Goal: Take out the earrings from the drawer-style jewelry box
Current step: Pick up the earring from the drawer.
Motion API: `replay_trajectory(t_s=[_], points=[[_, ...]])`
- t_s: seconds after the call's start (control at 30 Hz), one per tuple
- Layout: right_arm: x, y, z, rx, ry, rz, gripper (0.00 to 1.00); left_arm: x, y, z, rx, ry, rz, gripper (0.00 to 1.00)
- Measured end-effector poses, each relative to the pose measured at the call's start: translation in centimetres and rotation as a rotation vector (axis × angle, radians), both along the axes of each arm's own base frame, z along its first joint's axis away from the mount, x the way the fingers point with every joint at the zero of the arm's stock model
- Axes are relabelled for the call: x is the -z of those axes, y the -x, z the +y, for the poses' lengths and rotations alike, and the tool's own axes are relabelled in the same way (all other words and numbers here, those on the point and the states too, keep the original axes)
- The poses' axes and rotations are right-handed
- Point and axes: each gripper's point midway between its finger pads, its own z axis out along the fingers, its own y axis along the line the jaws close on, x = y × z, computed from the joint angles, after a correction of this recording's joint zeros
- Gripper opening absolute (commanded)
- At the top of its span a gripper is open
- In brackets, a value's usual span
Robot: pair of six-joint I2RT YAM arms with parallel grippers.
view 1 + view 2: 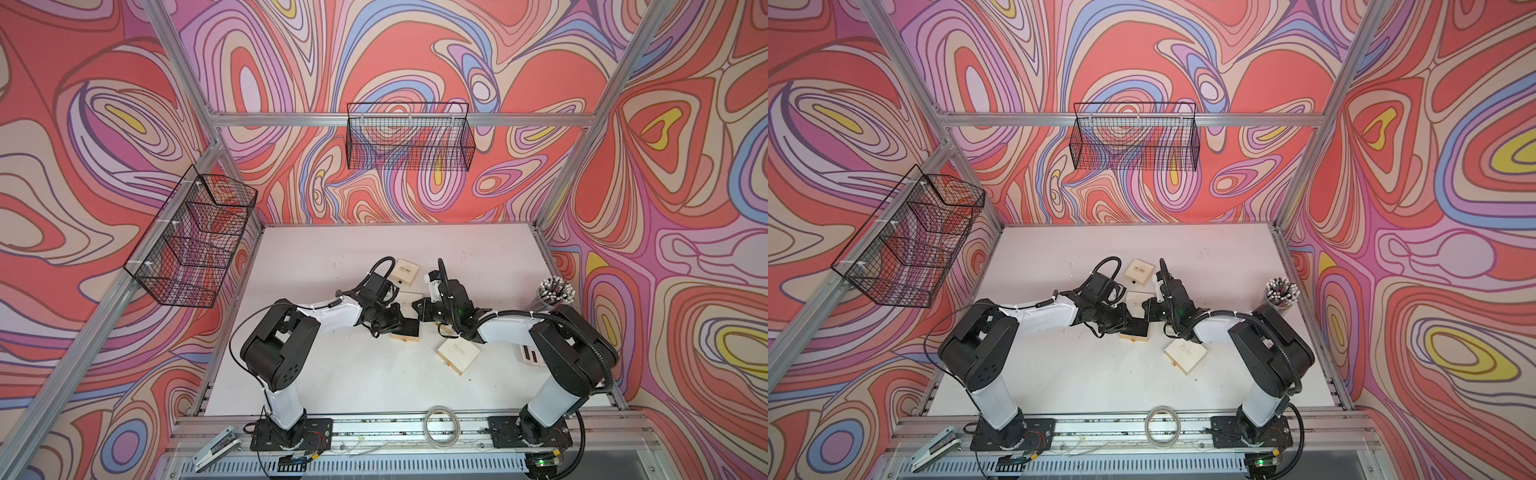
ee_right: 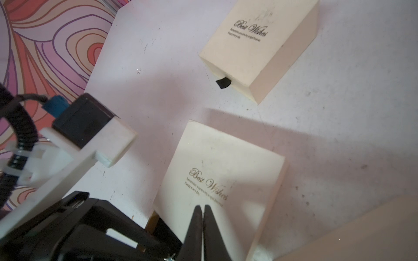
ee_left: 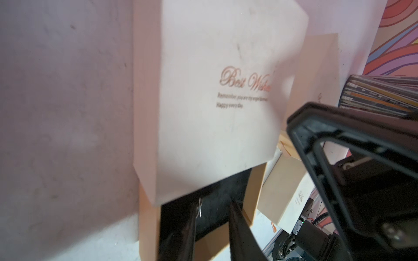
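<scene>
Swirling coral, pink and lilac walls enclose a white tabletop (image 1: 332,374) that carries four cream "Best Wishes" jewelry boxes, with a cup of black white-tipped sticks (image 1: 557,291) off toward its right edge. The middle jewelry box (image 2: 221,176) is the one in work. Its black-lined drawer (image 1: 410,327) is slid out of the cream sleeve toward the robot, so the opening step looks done. The right pincer (image 2: 202,206) is clenched on nothing, its tips over the sleeve's top near the drawer end, apparently to pin the box; whether they touch it I cannot tell. The left pincer (image 3: 212,203) reaches into the drawer with its jaws apart, grasping nothing that I can see. One tiny silvery earring (image 3: 199,209) lies on the black lining just beside one finger, so it is in the drawer and not yet lifted out. The pick and the setting down appear left to do. The far box (image 1: 405,272), black pull tab showing, and the near box (image 1: 457,357) both look closed. Whether they hold more earrings, or any piece already lies outside, cannot be told.
</scene>
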Motion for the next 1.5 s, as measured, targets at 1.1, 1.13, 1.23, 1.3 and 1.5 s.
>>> replay_trajectory(t_s=[1.1, 1.13, 1.23, 1.3, 1.5], points=[[0.17, -0.05, 0.03, -0.002, 0.008, 0.008, 0.00, 0.94, 0.13, 0.42, -0.045, -0.019, 0.036, 0.00], [0.15, -0.06, 0.04, -0.002, 0.008, 0.008, 0.00, 1.02, 0.18, 0.42, -0.047, -0.016, 0.038, 0.00], [0.16, -0.05, 0.05, -0.002, 0.008, 0.008, 0.00, 0.94, 0.33, 0.38, -0.054, 0.001, 0.038, 0.00], [0.16, -0.04, 0.07, -0.003, 0.007, 0.009, 0.00, 0.82, 0.41, 0.40, -0.059, 0.013, 0.040, 0.00], [0.20, -0.04, 0.10, -0.005, 0.007, 0.010, 0.00, 0.82, 0.69, 0.19, -0.070, 0.054, 0.047, 0.00]])
